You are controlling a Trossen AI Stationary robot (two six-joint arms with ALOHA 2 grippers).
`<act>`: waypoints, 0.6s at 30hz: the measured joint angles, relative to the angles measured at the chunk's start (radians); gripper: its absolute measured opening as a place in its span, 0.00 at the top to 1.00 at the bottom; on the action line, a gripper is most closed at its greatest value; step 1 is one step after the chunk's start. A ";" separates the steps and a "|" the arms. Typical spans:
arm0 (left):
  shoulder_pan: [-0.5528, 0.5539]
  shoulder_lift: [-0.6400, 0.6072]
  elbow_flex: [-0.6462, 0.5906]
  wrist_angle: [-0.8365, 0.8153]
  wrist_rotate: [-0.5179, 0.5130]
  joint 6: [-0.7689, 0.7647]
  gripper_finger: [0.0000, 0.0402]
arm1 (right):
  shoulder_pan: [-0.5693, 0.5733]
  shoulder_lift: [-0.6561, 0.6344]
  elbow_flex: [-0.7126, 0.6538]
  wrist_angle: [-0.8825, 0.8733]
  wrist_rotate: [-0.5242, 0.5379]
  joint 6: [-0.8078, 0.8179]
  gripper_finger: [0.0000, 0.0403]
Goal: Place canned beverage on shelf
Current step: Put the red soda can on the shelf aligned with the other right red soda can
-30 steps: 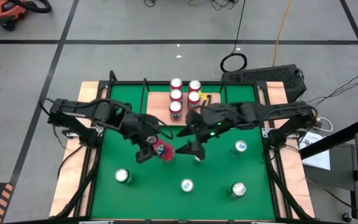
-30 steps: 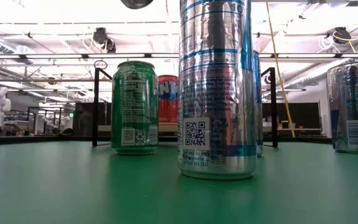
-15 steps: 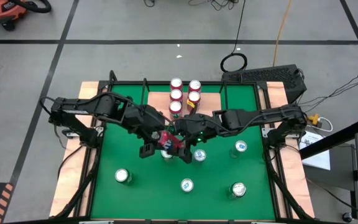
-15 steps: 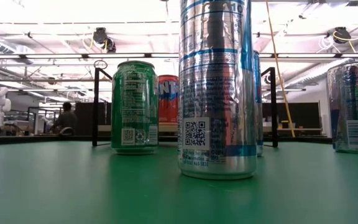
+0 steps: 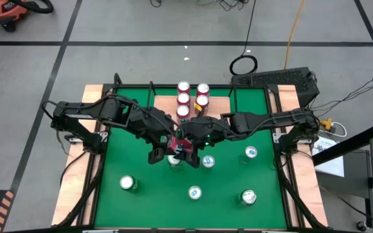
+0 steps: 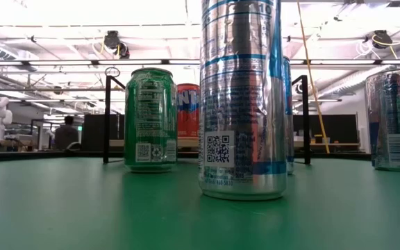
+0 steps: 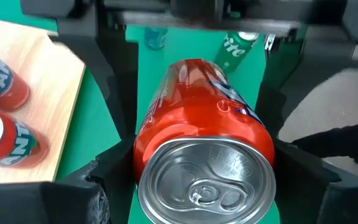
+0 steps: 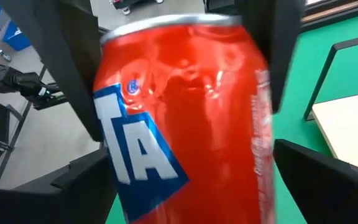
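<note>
A red can (image 5: pixel 177 145) hangs over the middle of the green mat (image 5: pixel 135 162), between my two grippers. My left gripper (image 5: pixel 171 146) is shut on it; the left wrist view shows the can's silver top (image 7: pixel 205 180) facing the camera. My right gripper (image 5: pixel 188 146) is open, with a finger on either side of the can's other end (image 8: pixel 185 106); I cannot tell whether they touch it. The shelf (image 5: pixel 220 105), a light-wood board, stands at the mat's far edge with several red cans on it. No gripper shows in the low view. My left gripper pinches the red can's side wall near its top end (image 7: pixel 146 155) between its two fingers (image 7: pixel 107 177). The fingers come from the table's left and lie along the can. The can lies on its side, lifted clear of the mat, with its bottom end toward my right gripper.
Several cans stand on the mat: two just near of the grippers (image 5: pixel 207 162), others at the near left (image 5: pixel 129 183), near middle (image 5: pixel 194 192) and right (image 5: pixel 250 153). In the low view a silver can (image 6: pixel 242 97) and a green can (image 6: pixel 150 118) stand close. A person sits far off in the room (image 6: pixel 66 132).
My left gripper has carried the red can a little toward the table's right and far edge, still clear of the mat. My right gripper has moved toward the table's left up to the can, and its fingers now stand around the can's right end.
</note>
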 joint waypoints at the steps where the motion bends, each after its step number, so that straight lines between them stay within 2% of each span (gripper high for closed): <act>1: 0.001 0.000 0.000 -0.003 -0.001 0.001 0.30 | -0.002 0.000 0.000 -0.001 0.000 -0.001 0.02; 6: 0.004 0.000 0.000 -0.012 -0.002 0.003 0.29 | -0.005 0.000 0.000 -0.006 -0.001 -0.020 0.05; 14: 0.004 0.000 0.000 -0.013 -0.005 0.000 0.28 | -0.007 -0.001 0.000 -0.005 -0.032 -0.040 0.22; 18: 0.001 0.000 0.000 -0.010 -0.042 -0.011 0.28 | -0.007 -0.001 0.000 -0.005 -0.045 -0.052 0.26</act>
